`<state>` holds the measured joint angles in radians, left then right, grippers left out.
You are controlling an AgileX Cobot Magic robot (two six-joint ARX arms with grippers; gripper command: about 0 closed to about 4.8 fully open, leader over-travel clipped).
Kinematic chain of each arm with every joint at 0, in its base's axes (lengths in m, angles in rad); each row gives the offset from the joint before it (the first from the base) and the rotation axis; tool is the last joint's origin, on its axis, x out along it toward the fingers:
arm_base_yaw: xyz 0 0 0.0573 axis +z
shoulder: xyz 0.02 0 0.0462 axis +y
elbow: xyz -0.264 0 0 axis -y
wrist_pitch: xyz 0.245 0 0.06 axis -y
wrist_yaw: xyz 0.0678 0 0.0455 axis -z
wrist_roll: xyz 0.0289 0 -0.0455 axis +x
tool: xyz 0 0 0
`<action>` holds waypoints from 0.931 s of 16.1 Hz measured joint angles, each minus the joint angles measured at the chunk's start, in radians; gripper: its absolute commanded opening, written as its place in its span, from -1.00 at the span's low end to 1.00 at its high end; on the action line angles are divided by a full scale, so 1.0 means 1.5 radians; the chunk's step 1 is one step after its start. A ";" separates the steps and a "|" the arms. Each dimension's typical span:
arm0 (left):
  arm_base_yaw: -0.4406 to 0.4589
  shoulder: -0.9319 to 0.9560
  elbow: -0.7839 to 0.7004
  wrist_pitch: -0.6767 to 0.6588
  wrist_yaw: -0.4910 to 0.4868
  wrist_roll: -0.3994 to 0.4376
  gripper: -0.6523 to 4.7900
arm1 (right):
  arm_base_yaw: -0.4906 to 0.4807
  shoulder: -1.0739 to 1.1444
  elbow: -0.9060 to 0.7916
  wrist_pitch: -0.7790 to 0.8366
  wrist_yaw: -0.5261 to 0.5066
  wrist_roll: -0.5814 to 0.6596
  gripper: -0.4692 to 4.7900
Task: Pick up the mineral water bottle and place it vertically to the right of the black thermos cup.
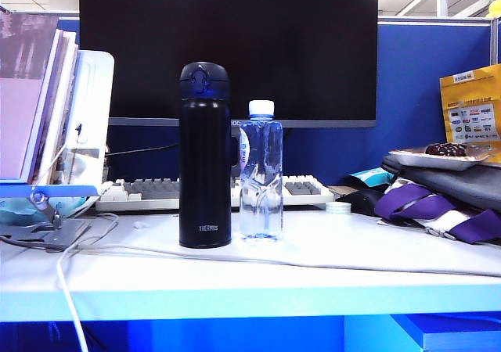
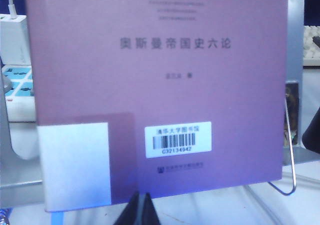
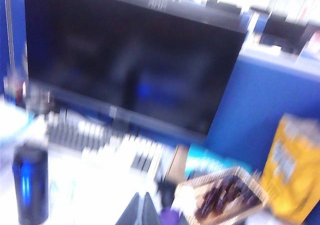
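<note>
The large black monitor (image 1: 227, 47) filled the back of the exterior view, with a pale keyboard (image 1: 149, 192) along its foot and a pinkish-purple paperback book (image 2: 160, 85) propped on a wire stand at the left. On the white desk surface (image 1: 352, 250) in front stood the tall, slim, matte black thermos cup (image 1: 204, 156) with its dark flip lid. Just beside it on its right, apart by a thin gap, was the small clear plastic mineral water bottle (image 1: 261, 172) with a white screw cap. The bottle stood upright, its long axis vertical, already in the spot the task names, so the placement looked done.

Neither arm showed in the exterior view. The left gripper (image 2: 140, 212) sat low in front of the book, its dark fingertips pressed together with nothing between them. The right gripper (image 3: 142, 210) was likewise closed and empty, its tips meeting in a point. Its wrist view was blurred, looking across the desk at the monitor, the keyboard, a tray of dark snacks (image 3: 225, 197) and a yellow packet (image 3: 292, 170). There the thermos stood off to one side of the fingertips; the bottle could not be made out in the blur. Judging by that view, the right arm was the nearer to the pair, and any further move would only be a withdrawal clear of the bottle.
</note>
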<state>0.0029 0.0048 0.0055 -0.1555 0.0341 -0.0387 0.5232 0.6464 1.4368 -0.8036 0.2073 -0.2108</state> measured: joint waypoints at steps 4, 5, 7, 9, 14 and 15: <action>0.000 0.000 0.000 0.000 0.000 0.000 -0.78 | -0.081 -0.111 -0.364 0.278 -0.074 0.002 -0.84; 0.000 0.000 0.000 0.000 0.000 0.000 -0.78 | -0.101 -0.128 -0.431 0.317 -0.094 0.011 -0.84; 0.000 0.000 0.000 0.000 0.000 0.000 -0.78 | -0.148 -0.168 -0.573 0.376 -0.106 0.051 -0.84; 0.000 0.000 0.000 0.000 0.000 0.000 -0.78 | -0.175 -0.192 -0.644 0.388 -0.120 0.076 -0.84; 0.000 0.000 0.000 0.000 0.000 0.000 -0.78 | -0.231 -0.313 -0.799 0.425 -0.161 0.086 -0.84; 0.000 0.000 0.000 0.000 0.000 0.000 -0.78 | -0.236 -0.336 -0.816 0.428 -0.178 0.086 -0.84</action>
<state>0.0029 0.0048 0.0055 -0.1555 0.0345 -0.0391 0.1692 0.1421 0.2131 -0.1623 -0.0601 -0.0814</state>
